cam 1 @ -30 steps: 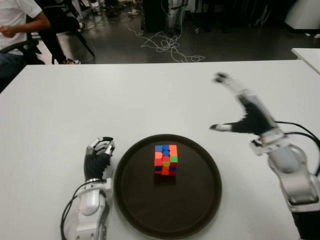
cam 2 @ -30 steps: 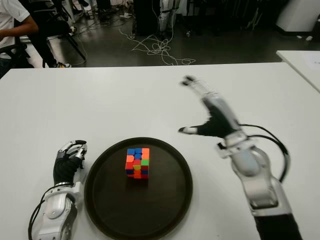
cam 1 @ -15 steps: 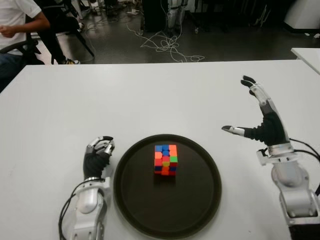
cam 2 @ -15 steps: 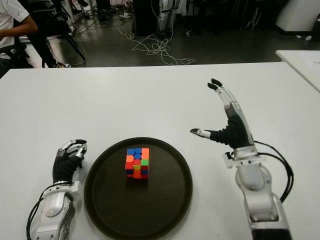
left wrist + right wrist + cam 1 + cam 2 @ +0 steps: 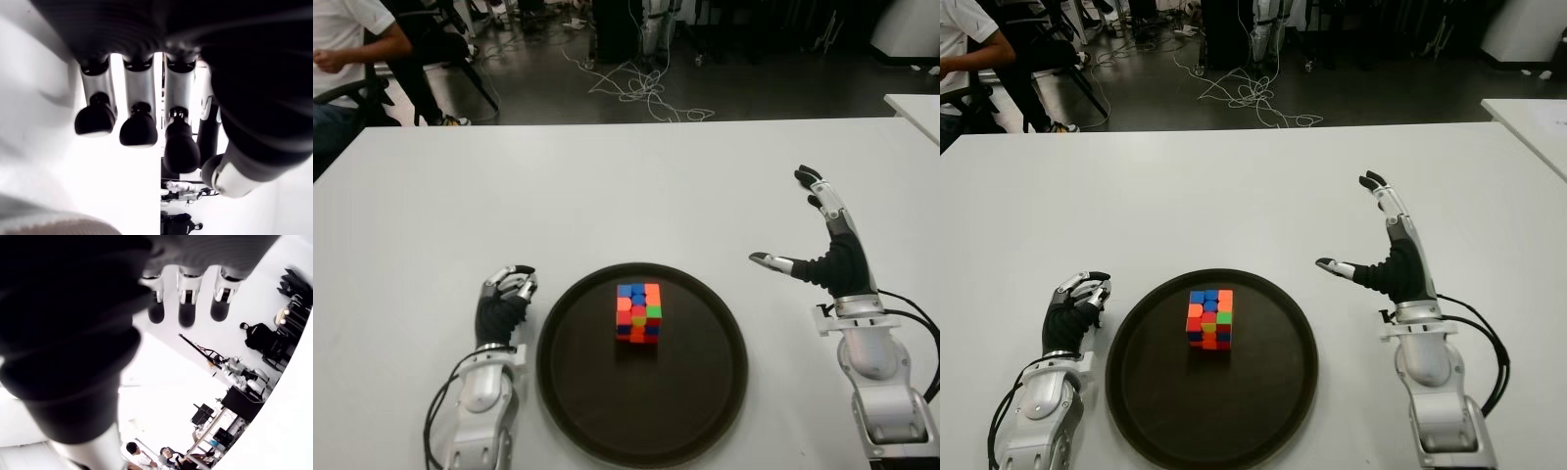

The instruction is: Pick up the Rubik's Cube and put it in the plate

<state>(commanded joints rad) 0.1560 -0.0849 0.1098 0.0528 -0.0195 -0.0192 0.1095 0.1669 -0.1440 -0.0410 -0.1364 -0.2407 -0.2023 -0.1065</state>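
One Rubik's Cube sits inside the dark plate on the white worktop, eye views. Left hand, just left of the plate, fingers curled, empty. Right hand, right of the plate, raised.

Right wrist view: fingers apart, holding nothing.

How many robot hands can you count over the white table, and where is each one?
2. The left hand, fingers curled and holding nothing, is left of the plate. The right hand, fingers spread and empty, is right of it. None seems hidden.
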